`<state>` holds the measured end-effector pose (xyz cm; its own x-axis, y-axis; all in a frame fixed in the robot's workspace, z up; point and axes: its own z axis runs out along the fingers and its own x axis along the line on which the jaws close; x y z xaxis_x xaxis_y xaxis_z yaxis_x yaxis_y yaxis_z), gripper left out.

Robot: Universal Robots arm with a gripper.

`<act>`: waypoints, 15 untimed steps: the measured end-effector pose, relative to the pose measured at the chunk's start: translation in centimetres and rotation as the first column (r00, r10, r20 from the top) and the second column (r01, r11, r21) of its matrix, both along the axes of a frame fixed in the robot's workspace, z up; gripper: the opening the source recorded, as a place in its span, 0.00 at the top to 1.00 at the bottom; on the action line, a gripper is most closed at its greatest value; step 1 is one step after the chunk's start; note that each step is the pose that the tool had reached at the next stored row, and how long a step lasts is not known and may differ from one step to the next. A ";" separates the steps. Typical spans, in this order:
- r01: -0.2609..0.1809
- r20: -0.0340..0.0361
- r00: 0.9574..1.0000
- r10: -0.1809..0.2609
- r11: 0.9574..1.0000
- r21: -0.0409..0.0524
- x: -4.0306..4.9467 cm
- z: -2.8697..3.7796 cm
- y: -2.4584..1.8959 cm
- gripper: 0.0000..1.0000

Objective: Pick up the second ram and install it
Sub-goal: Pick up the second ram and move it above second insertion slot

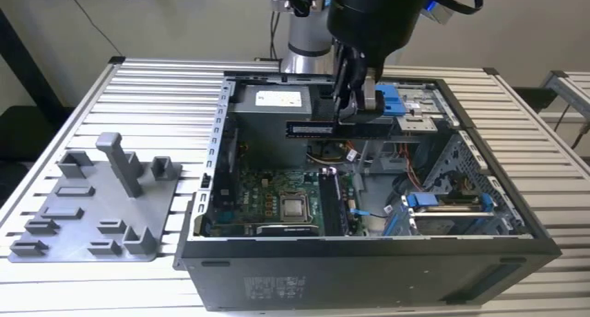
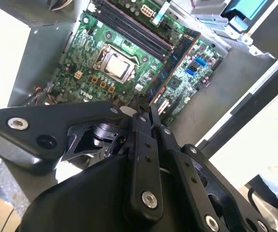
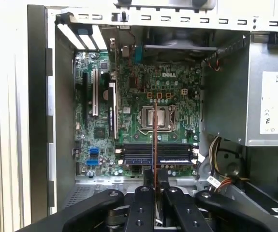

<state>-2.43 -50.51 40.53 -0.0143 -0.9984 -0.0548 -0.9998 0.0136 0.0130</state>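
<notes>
The arm (image 1: 374, 20) reaches straight down into the open case (image 1: 369, 279). Its gripper (image 1: 356, 121) is clamped on the ram (image 1: 336, 129), which is held level and clear above the motherboard (image 1: 272, 193). In the first wrist view, the ram (image 3: 155, 140) runs crosswise to the slots (image 3: 177, 153).

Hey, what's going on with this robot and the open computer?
The robot arm's gripper has its fingers shut on the second ram, holding it in the air over the open computer case. The stick hangs above the motherboard and is not yet seated in the memory slots.
</notes>
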 end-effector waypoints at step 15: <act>0.000 0.000 1.000 0.000 1.000 0.000 1.38 0.00 0.00 0.86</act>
